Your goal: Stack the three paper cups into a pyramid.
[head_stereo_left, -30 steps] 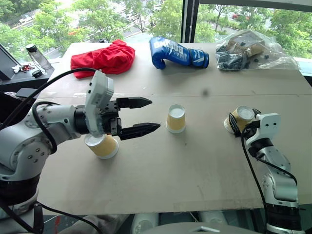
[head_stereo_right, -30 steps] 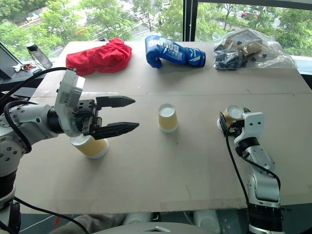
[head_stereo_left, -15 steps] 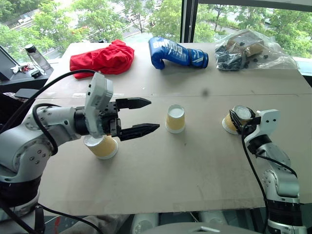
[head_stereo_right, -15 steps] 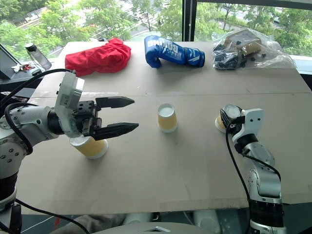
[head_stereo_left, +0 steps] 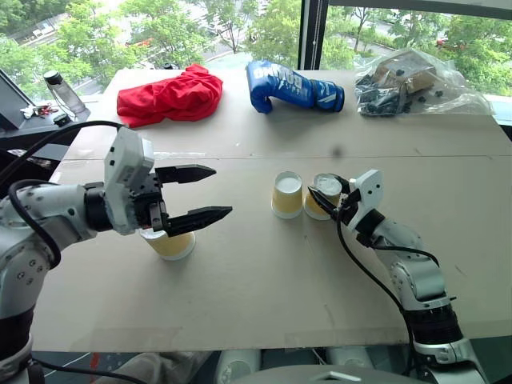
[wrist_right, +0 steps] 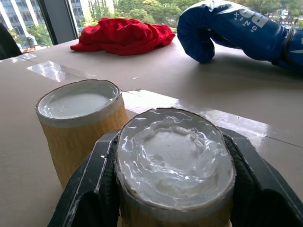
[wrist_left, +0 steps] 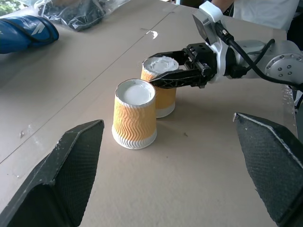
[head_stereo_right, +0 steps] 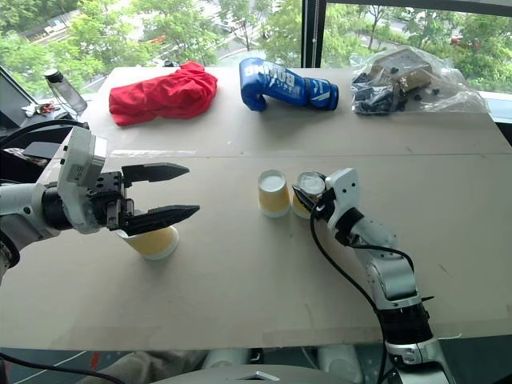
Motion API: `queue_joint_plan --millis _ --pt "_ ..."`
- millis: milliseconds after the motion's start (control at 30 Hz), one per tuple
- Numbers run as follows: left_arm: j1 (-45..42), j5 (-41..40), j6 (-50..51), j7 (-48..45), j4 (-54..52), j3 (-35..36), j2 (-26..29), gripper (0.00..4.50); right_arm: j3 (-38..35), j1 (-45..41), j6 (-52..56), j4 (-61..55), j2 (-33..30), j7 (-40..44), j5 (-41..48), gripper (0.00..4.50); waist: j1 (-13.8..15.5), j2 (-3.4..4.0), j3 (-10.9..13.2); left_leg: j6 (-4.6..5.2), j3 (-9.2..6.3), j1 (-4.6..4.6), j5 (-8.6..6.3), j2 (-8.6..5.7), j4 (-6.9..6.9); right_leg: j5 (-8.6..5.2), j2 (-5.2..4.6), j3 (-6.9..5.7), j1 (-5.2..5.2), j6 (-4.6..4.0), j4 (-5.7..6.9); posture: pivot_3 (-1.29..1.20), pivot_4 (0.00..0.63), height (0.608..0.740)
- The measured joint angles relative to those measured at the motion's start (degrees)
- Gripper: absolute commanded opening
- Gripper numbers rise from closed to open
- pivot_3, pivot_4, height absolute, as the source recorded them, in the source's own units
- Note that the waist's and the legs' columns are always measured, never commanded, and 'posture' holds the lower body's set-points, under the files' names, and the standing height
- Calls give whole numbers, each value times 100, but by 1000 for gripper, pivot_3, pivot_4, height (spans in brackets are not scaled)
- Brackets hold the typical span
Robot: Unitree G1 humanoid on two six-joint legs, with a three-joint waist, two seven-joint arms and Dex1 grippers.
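Three yellow-tan ribbed paper cups stand upside down on the table [head_stereo_left: 264,288]. The middle cup [head_stereo_left: 287,194] stands free at the table's centre. Just right of it, almost touching, is a second cup [head_stereo_left: 328,186], and my right gripper [head_stereo_left: 322,198] is shut around its sides. The right wrist view has this held cup [wrist_right: 173,156] between the fingers, with the middle cup [wrist_right: 78,127] beside it. The third cup [head_stereo_left: 170,242] stands at the left, partly hidden under my left gripper [head_stereo_left: 222,190], which hangs open above the table and points toward the middle cup.
Along the table's far edge lie a red cloth [head_stereo_left: 170,94], a blue boxing glove [head_stereo_left: 292,86] and a clear plastic bag of dark parts [head_stereo_left: 412,80]. A water bottle [head_stereo_left: 62,94] stands off the far left corner.
My right gripper shut on the right cup and carried it left across the table to beside the middle cup. My left gripper drew back slightly to the left, still open.
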Motion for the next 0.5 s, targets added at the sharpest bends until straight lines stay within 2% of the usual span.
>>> queue_joint_plan --millis 133,167,200,267,500 --pt "16 -1 0 30 -17 23 0 4500 49 -3 -20 4 -23 53 -28 2038 -7 -1 0 0 -2 2 0 1 0 0 1 -1 0 0 3 0 150 740" --pt "16 -4 0 39 -31 24 0 4500 51 -11 -21 5 -31 69 -35 3028 -10 -1 -1 0 -2 2 0 1 0 0 2 -1 -1 0 3 0 150 740" --pt "16 -4 0 44 -41 24 0 4500 52 -14 -14 7 -46 89 -36 3365 -11 -1 -1 0 -2 2 0 1 0 0 2 -1 -1 0 3 0 150 740" --pt "16 -5 0 47 -46 23 0 4500 69 -13 44 50 -56 132 -36 4424 -11 0 0 0 -1 2 0 1 0 0 1 -1 -1 0 3 0 150 740" --pt "110 -37 -7 65 -163 98 -33 4500 -29 28 -36 4 -104 235 92 4424 -10 -1 0 0 1 1 0 1 0 0 0 0 -2 0 2 0 150 740"
